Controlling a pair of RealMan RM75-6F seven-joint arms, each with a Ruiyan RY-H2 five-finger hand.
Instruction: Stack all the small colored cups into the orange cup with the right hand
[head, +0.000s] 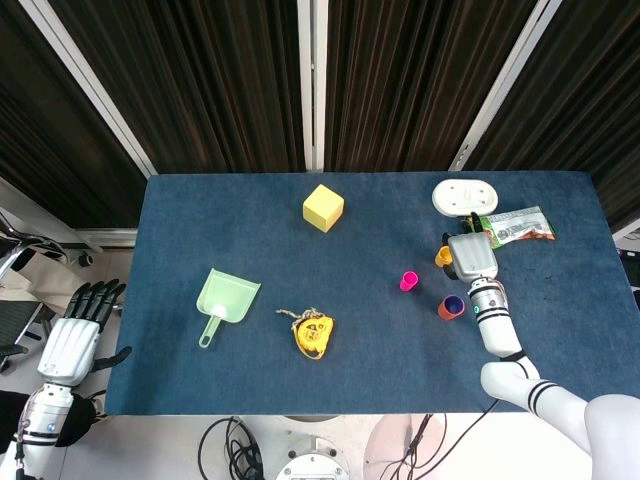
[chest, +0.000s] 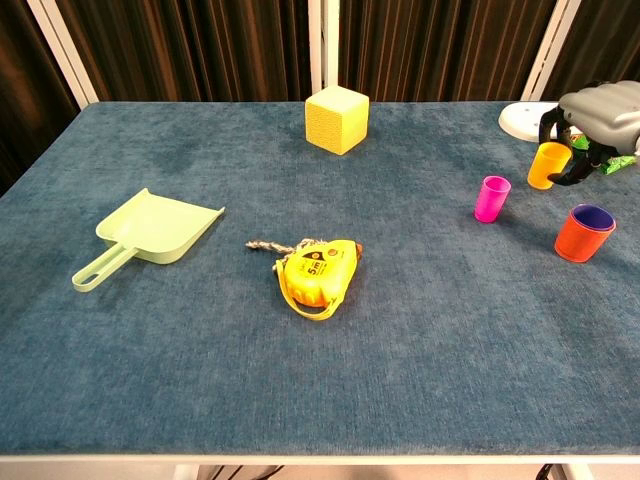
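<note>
three small cups sit toward the right edge of the blue table (chest: 300, 400). nearest the front is the orange cup (chest: 584, 232), upright, with a purple cup (head: 454, 303) nested inside so only its rim shows. further back and toward the middle stands the pink cup (chest: 491, 198), upright and apart from the others. behind these, the right hand (chest: 598, 108) has its dark fingers (chest: 583, 172) curled around the yellow cup (chest: 549, 165), which tilts a little in the grip and looks lifted just off the cloth. near the front edge, about mid-table, lies a yellow tape measure (chest: 317, 272) with a short cord trailing to its left. toward the left edge is a pale green dustpan (chest: 150, 235), handle pointing to the front left corner. at the back edge, near the middle, sits a yellow cube (chest: 337, 119). in the back right corner are a white oval dish (head: 464, 196) and a snack packet (head: 518, 226) just beside it. the left hand (head: 73, 340) hangs off the table's front left corner, fingers straight and spread, holding nothing.
</note>
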